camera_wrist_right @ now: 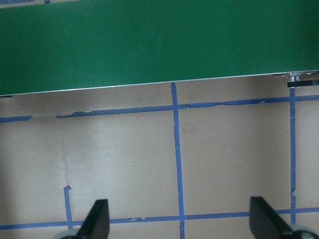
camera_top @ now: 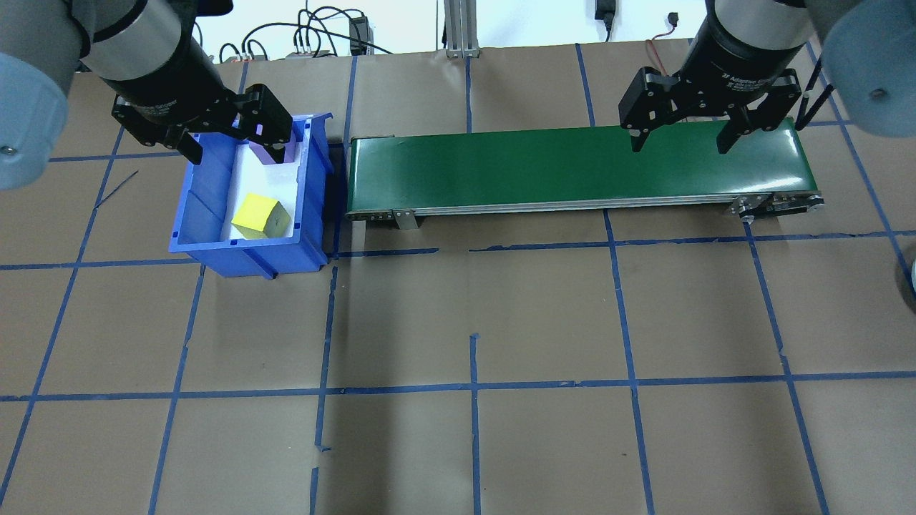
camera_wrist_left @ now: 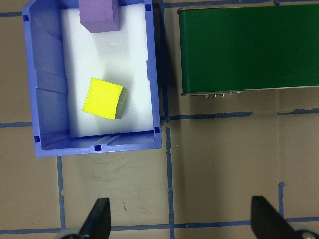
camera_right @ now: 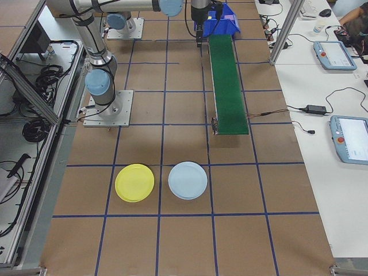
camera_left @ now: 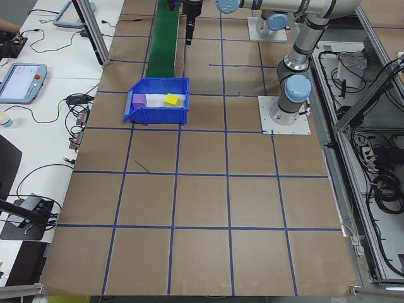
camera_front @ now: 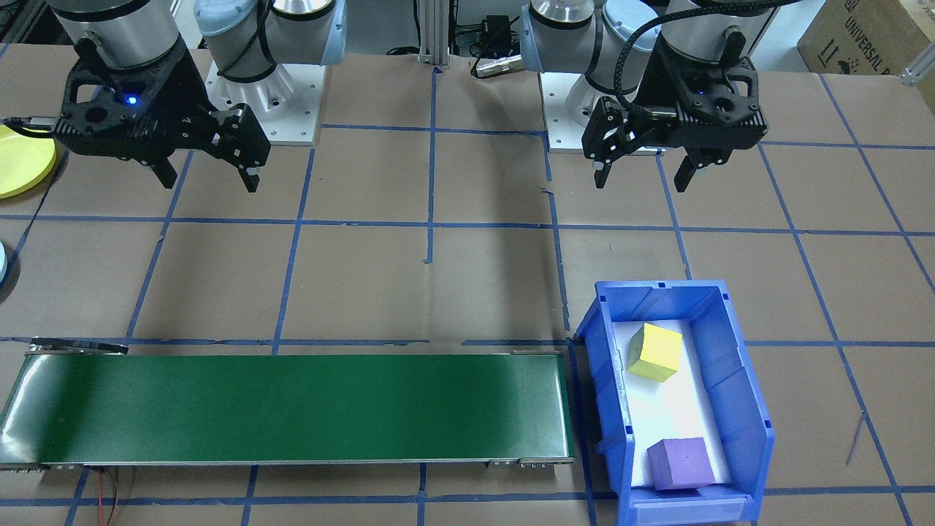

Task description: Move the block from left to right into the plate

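Observation:
A yellow block (camera_front: 655, 352) and a purple block (camera_front: 681, 463) lie in the blue bin (camera_front: 738, 380), on its white floor. My left gripper (camera_front: 643, 174) hangs open and empty above the bin's near side. In the left wrist view the yellow block (camera_wrist_left: 103, 98) and purple block (camera_wrist_left: 98, 15) show ahead of the open fingers (camera_wrist_left: 97, 219). My right gripper (camera_top: 678, 146) is open and empty over the table, short of the green conveyor (camera_top: 572, 168). The yellow plate (camera_right: 134, 182) sits on the table at the robot's far right and also shows as plate (camera_front: 22, 161).
The conveyor (camera_front: 292, 409) runs from beside the bin toward the robot's right. A light blue plate (camera_right: 187, 180) lies next to the yellow one. Blue tape lines grid the brown table. Tablets and cables lie on the side bench (camera_right: 339, 86).

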### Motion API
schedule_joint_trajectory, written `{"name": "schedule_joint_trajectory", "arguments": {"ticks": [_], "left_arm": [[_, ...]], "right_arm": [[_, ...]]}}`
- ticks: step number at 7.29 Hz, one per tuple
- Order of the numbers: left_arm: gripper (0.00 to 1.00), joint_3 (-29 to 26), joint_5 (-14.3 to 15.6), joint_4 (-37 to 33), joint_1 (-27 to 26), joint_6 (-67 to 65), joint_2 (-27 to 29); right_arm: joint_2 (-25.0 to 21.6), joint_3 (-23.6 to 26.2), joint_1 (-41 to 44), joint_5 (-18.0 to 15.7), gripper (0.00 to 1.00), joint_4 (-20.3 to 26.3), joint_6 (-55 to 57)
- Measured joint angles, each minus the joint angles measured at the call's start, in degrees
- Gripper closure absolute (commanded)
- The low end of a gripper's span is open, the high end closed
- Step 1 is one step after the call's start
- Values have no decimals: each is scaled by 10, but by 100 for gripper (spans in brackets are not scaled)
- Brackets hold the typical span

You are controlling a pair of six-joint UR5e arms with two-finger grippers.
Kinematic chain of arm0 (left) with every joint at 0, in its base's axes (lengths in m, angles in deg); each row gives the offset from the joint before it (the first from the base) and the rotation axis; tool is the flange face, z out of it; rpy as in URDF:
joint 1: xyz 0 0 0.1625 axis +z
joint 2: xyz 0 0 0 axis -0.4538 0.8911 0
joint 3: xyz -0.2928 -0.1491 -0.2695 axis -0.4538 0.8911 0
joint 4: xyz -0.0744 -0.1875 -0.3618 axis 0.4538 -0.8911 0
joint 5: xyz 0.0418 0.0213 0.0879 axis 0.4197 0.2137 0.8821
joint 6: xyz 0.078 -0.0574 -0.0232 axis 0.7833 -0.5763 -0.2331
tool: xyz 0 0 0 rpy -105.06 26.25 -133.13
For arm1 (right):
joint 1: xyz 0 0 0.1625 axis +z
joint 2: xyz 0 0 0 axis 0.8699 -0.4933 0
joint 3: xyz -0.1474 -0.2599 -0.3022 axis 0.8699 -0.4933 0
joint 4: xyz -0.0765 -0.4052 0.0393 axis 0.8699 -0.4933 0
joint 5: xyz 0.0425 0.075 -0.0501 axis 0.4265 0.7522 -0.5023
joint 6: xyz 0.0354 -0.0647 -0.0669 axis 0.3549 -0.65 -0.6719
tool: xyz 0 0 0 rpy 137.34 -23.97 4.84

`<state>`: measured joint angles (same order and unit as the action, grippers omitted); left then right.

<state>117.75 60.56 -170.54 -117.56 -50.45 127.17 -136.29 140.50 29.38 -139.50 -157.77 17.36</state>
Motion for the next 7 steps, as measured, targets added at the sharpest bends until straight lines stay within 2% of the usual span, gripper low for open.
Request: {"name": "schedule_joint_trajectory", "arguments": {"ticks": [5,7], "left_arm": [[0,-2,-1,9,9,29,8],[0,-29,-2,32,38,79,68]], "right_arm": [[0,1,1,-3,0,1,-1],[0,-2,1,-5,0,11,-5]]}}
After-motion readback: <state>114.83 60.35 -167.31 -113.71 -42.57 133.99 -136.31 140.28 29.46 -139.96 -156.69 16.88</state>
